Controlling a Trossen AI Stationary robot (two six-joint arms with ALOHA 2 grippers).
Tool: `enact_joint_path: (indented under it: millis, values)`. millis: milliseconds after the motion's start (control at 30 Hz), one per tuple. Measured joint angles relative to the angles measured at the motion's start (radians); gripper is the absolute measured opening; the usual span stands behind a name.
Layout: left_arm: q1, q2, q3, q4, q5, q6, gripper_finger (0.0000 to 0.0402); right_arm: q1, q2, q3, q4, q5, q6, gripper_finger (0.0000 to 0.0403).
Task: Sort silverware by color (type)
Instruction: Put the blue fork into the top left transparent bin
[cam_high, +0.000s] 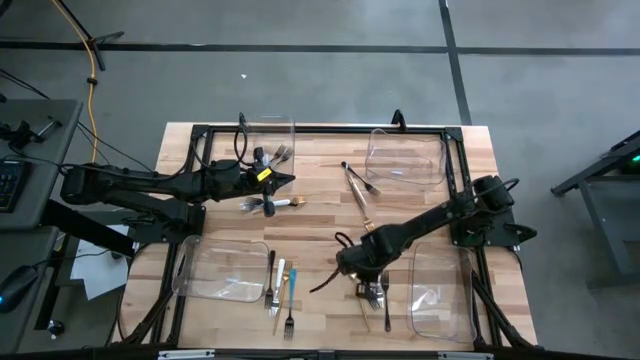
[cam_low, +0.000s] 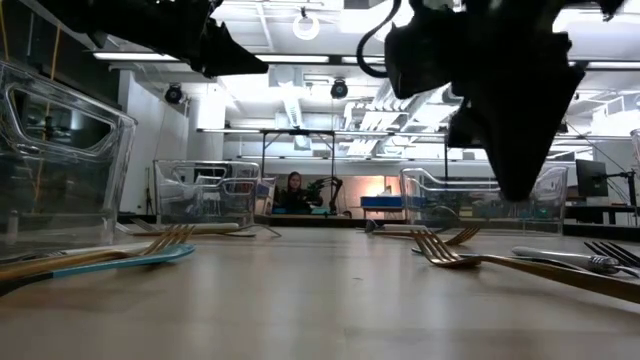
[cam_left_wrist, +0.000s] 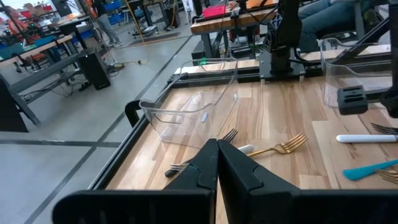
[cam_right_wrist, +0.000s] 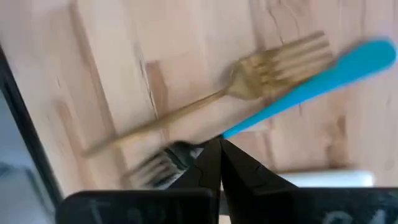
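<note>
The right tool (cam_high: 352, 268) sits low and right of centre in the high view, fingers pressed together with nothing between them. Its wrist camera looks down on a gold fork (cam_right_wrist: 249, 84) crossing a teal handle (cam_right_wrist: 311, 84), with a dark fork (cam_right_wrist: 158, 167) beside them. The left tool (cam_high: 283, 180), upper left of centre, is also fully closed and empty, near a clear plastic bin (cam_high: 268, 130). More silverware (cam_high: 279, 292) lies on the worktop (cam_high: 320, 225) at bottom centre. No brand, label or writing is legible.
</note>
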Motion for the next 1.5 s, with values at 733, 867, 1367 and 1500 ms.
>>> enact_joint_path:
  millis: [733, 867, 1367, 1500]
  values:
    - [0.0, 0.0, 0.0, 0.001, 0.0, -0.001, 0.0, 0.038, 0.015, 0.0, -0.005, 0.13, 0.475, 0.0213]
    - [0.0, 0.0, 0.0, 0.003, 0.0, -0.001, 0.0, 0.051, 0.049, 0.0, 0.018, 0.129, 0.477, 0.0213]
    - [0.0, 0.0, 0.0, 0.008, 0.0, -0.001, 0.0, 0.054, 0.116, 0.004, 0.019, 0.144, 0.476, 0.0213]
    - [0.0, 0.0, 0.0, 0.008, 0.0, -0.001, 0.0, 0.054, 0.117, 0.004, 0.0, 0.152, 0.477, 0.021]
